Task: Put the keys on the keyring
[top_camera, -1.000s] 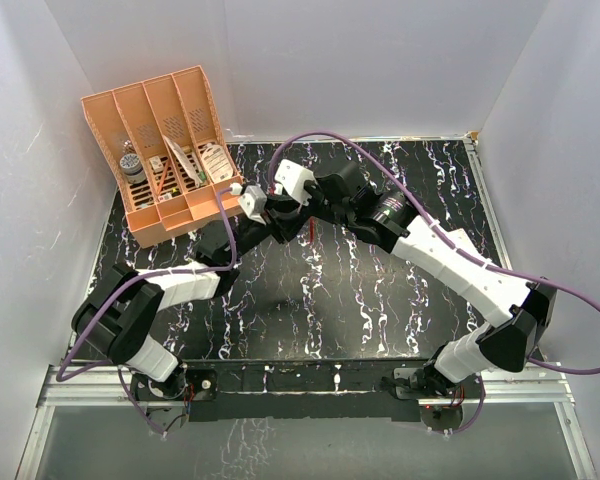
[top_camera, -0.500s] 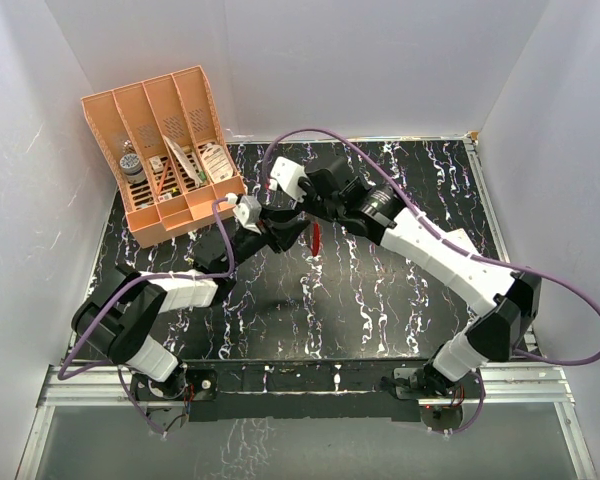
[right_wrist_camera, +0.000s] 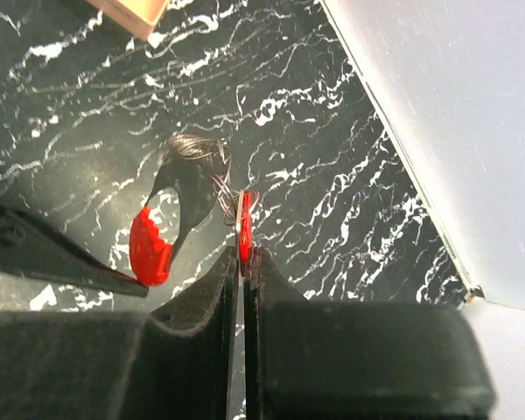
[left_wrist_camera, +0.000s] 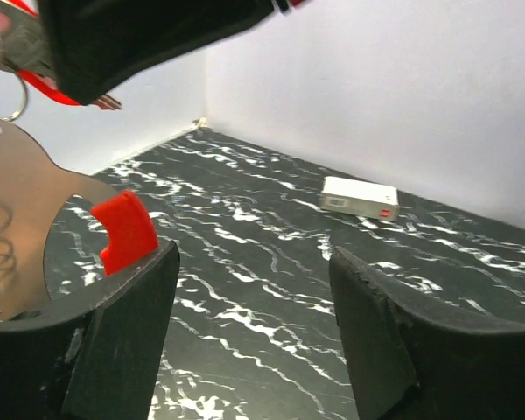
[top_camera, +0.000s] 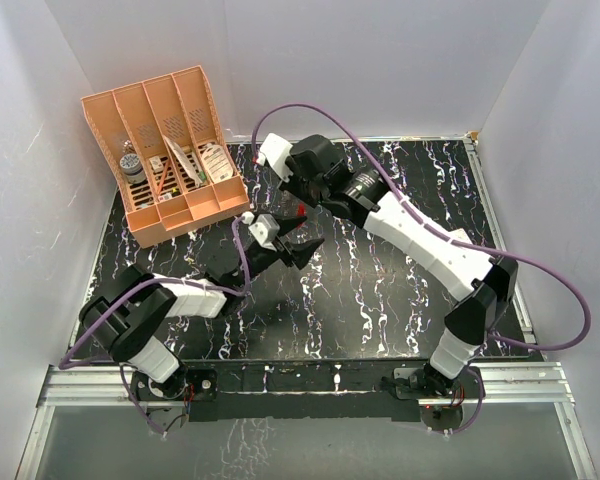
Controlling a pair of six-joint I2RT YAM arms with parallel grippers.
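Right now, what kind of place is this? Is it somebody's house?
Not a house. It is most likely a robot test booth. Two robot arms are mounted at the near edge of a black marbled table. Plain white walls close it in on three sides. An orange organizer stands in the corner.

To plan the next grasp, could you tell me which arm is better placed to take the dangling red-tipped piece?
Left, probably. The left gripper is open and free, with the red-tipped piece close beside it; the right gripper is shut on the keyring.
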